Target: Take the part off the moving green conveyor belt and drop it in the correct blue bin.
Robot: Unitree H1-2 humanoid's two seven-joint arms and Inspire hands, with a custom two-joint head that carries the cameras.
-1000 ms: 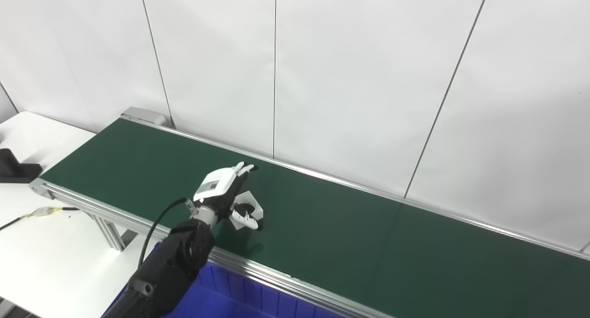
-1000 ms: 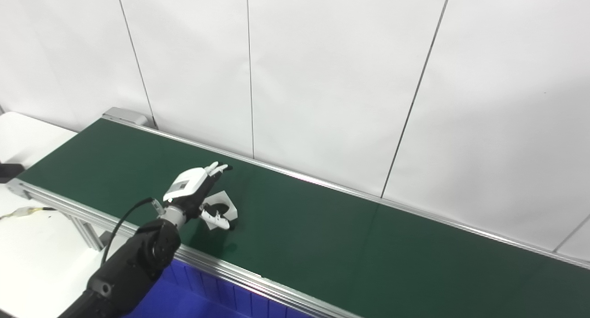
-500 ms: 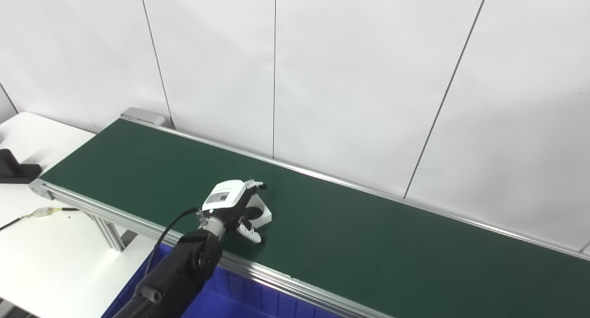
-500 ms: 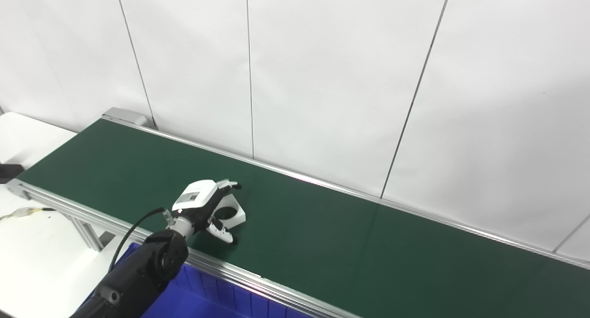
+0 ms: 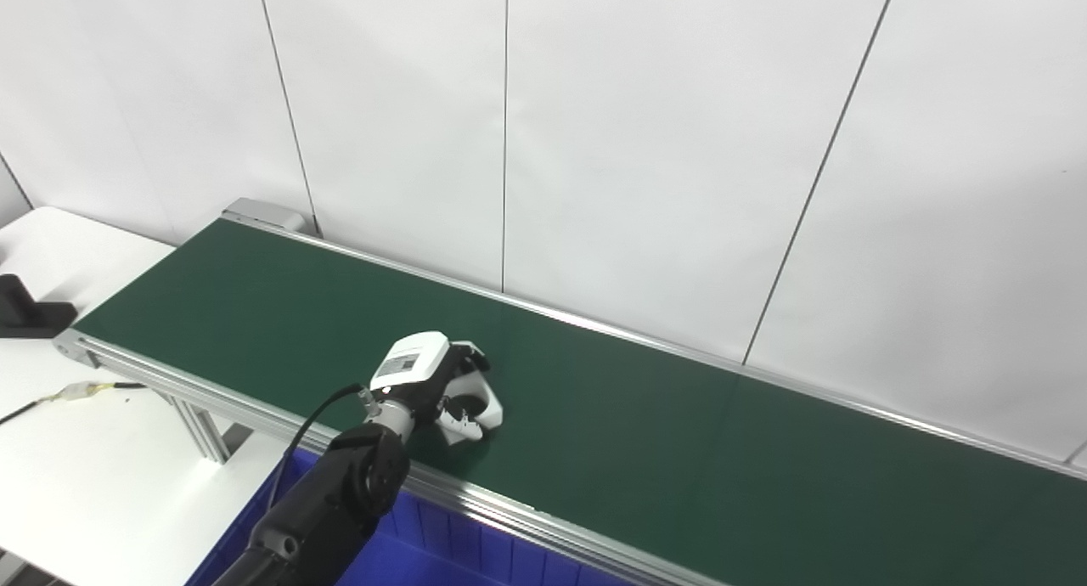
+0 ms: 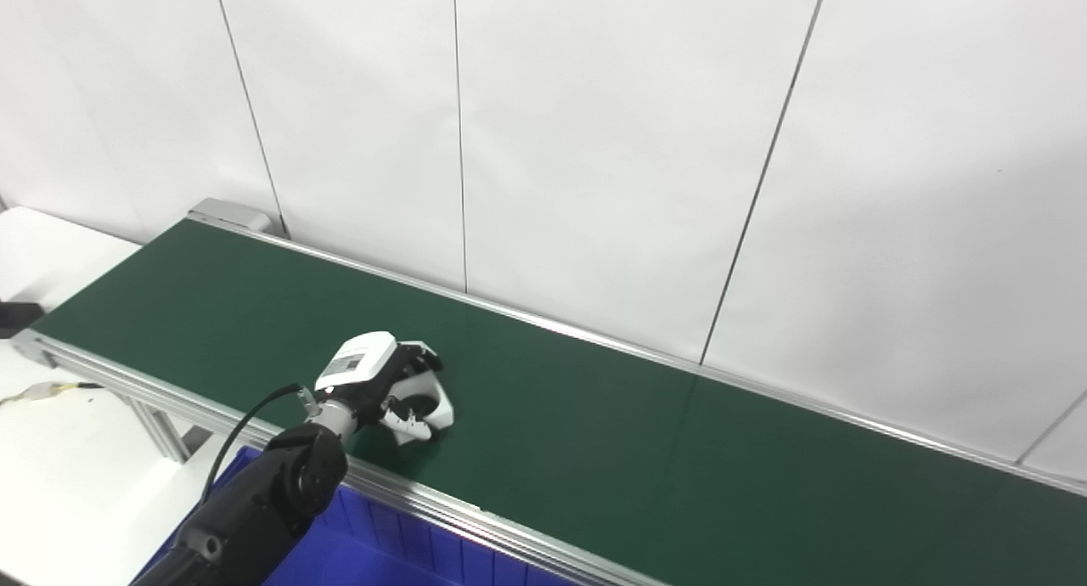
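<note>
Left hand [image 5: 425, 374] now clamped around white part [image 5: 475, 403] on green belt [image 5: 679, 433]; fingers spread a second ago. Grasp judged secured; lift toward blue bin [image 5: 425, 552] pending.

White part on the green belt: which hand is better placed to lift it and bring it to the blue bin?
The left hand. Its fingers are curled around the white part on the green belt, and the blue bin lies just below its arm. The right hand is not in view.
</note>
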